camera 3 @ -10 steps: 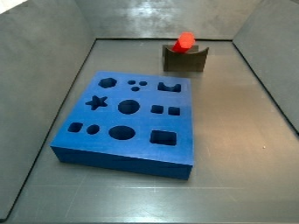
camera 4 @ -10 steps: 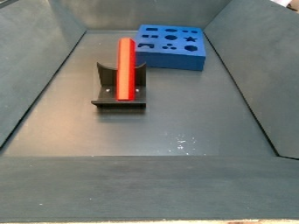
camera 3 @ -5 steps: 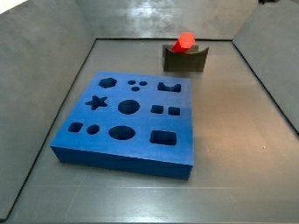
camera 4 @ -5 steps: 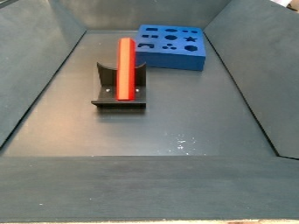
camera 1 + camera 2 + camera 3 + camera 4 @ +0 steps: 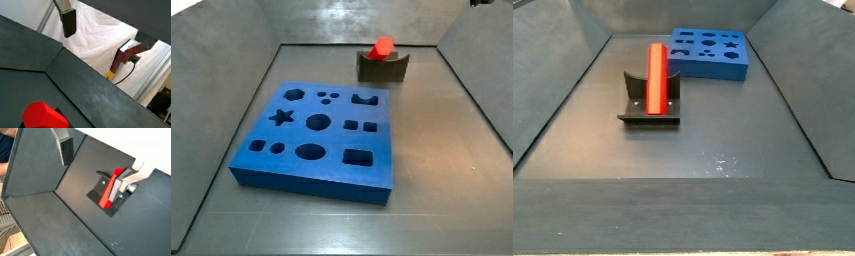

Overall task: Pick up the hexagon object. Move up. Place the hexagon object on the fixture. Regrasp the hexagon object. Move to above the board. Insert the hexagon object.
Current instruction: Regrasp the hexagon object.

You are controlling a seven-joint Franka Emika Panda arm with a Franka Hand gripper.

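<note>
So the hexagon object (image 5: 656,77) is sitting in the fixture (image 5: 648,102), lying tilted along the notch with its upper end poking over the top edge; in a side view you only see its red end (image 5: 382,47) sticking up out of the dark block (image 5: 382,68). The board (image 5: 321,138) lies flat on the tabletop (image 5: 445,150), well apart from the fixture, with a bare strip of gray between them and more open floor on the side toward the sloped wall. In a side view the board (image 5: 711,53) sits back near the far wall while the near end of the tabletop (image 5: 687,150) is free. The pincer (image 5: 97,167) is almost wholly out of both side views, it's up above somewhere; both wrist views show it spread wide with nothing between the plates, one finger (image 5: 65,149) off to the side and the other finger (image 5: 129,181) hanging over the fixture (image 5: 108,200) far below. The rod (image 5: 111,188) is untouched. In a wrist view the red end (image 5: 43,115) peeks in at the frame edge, with a finger (image 5: 68,23) well clear of it.
</note>
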